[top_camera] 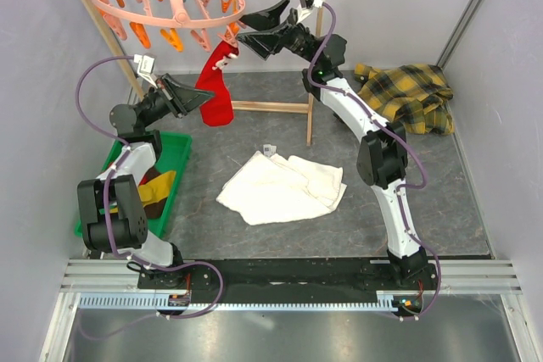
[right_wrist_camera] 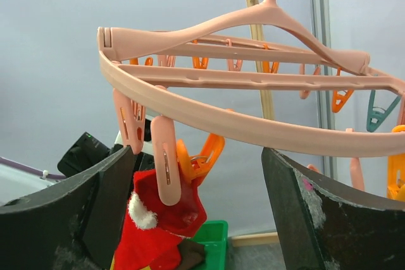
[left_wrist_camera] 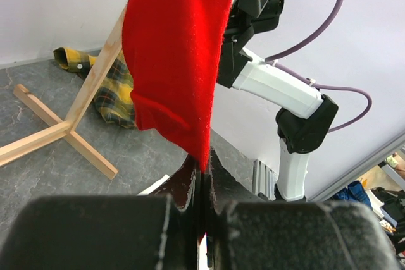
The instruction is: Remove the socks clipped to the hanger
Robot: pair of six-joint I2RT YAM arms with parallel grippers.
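The left gripper (left_wrist_camera: 201, 202) is pinched tight on the lower edge of the red sock (left_wrist_camera: 177, 55). The sock hangs from a pink clip (right_wrist_camera: 166, 159) on the salmon-pink hanger ring (right_wrist_camera: 253, 132). The right gripper (top_camera: 244, 28) is spread wide, its fingers (right_wrist_camera: 104, 188) either side of the clip, just below that ring's rim. Below, a mustard sock (top_camera: 161, 186) lies in the green bin (top_camera: 182, 146).
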